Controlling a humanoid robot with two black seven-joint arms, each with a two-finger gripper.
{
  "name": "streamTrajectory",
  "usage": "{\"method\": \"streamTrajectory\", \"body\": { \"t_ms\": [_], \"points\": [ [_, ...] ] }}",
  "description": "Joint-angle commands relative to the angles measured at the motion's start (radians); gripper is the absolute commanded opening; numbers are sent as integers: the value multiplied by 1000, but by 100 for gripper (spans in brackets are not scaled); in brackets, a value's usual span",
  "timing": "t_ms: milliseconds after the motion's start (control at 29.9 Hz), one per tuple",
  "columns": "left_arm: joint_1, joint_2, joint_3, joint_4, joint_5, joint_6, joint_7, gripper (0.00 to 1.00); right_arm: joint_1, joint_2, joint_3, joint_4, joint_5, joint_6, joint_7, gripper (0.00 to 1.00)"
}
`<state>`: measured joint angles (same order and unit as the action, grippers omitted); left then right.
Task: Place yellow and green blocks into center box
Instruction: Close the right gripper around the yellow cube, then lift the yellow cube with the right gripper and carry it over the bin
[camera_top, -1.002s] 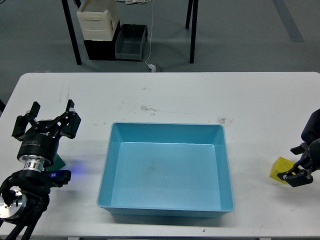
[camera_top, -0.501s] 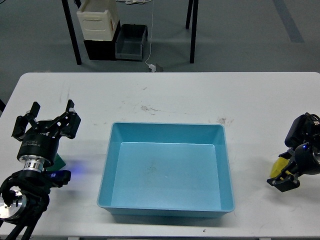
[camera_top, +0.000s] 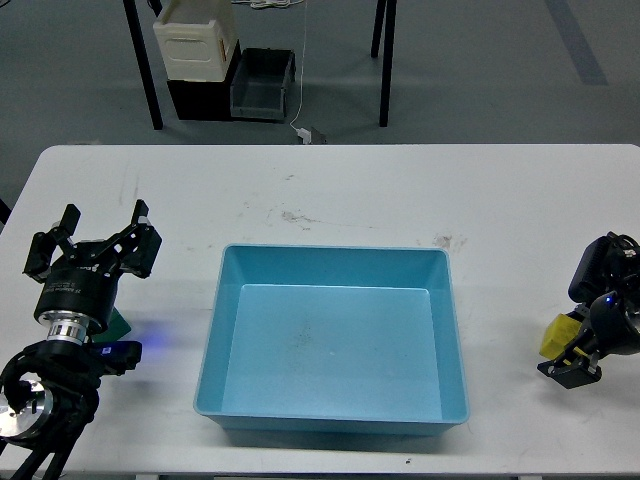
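The light blue box (camera_top: 335, 249) sits open and empty at the table's centre. The yellow block (camera_top: 556, 334) lies on the table at the far right. My right gripper (camera_top: 570, 358) is down over it, with one dark finger (camera_top: 568, 373) just in front of the block; the jaws are too dark to tell apart. A corner of the green block (camera_top: 121, 324) shows on the table at the left, mostly hidden under my left arm. My left gripper (camera_top: 95, 240) is open and empty, above and beyond the green block.
The white table (camera_top: 350, 190) has scuff marks behind the box. On the floor beyond the far edge stand a white crate (camera_top: 195, 40), dark bins (camera_top: 262, 85) and black table legs (camera_top: 384, 62).
My right gripper moved left from beside the yellow block to over it, now covering part of it. The block stays on the table. My left arm has not moved.
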<state>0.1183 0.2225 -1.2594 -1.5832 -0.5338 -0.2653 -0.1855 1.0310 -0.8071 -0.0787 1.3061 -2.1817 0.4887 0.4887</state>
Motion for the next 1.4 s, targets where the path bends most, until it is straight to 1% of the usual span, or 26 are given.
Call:
{"method": "streamTrajectory", "body": {
  "t_ms": [0, 67, 100, 134, 267, 367, 501, 568, 668, 702, 1002, 1370],
  "points": [
    [1, 0, 0, 5, 0, 0, 0, 100, 1, -3, -4, -1, 0, 0, 0, 28],
    [1, 0, 0, 5, 0, 0, 0, 100, 9, -6, -4, -2, 0, 0, 0, 16],
    [0, 0, 0, 5, 0, -2, 0, 100, 12, -7, -4, -4, 0, 0, 0, 12],
    [0, 0, 0, 5, 0, 0, 0, 100, 18, -9, -3, -8, 0, 0, 0, 10],
    [1, 0, -2, 6, 0, -3, 0, 100, 52, -9, 31, -66, 0, 0, 0, 8],
    [1, 2, -2, 6, 0, -3, 0, 100, 60, -12, 118, -145, 3, -18, 0, 6],
    [-2, 2, -2, 6, 0, 0, 0, 100, 64, -4, 285, -280, 161, -41, 0, 6],
    [-2, 1, -2, 6, 0, 0, 0, 100, 73, -6, 374, -304, 244, -41, 0, 5],
    [-2, 2, -2, 6, 0, 0, 0, 100, 107, -9, 496, -303, 333, -39, 0, 4],
    [0, 2, -35, 5, -2, 0, 1, 100, 469, 69, 320, -195, 426, -30, 0, 0],
    [0, 2, -34, 6, 0, 0, 1, 100, 328, 40, 318, -180, 424, -33, 0, 0],
    [0, 2, -32, 8, 0, 0, 1, 100, 346, 48, 324, -171, 427, -33, 0, 1]
  ]
}}
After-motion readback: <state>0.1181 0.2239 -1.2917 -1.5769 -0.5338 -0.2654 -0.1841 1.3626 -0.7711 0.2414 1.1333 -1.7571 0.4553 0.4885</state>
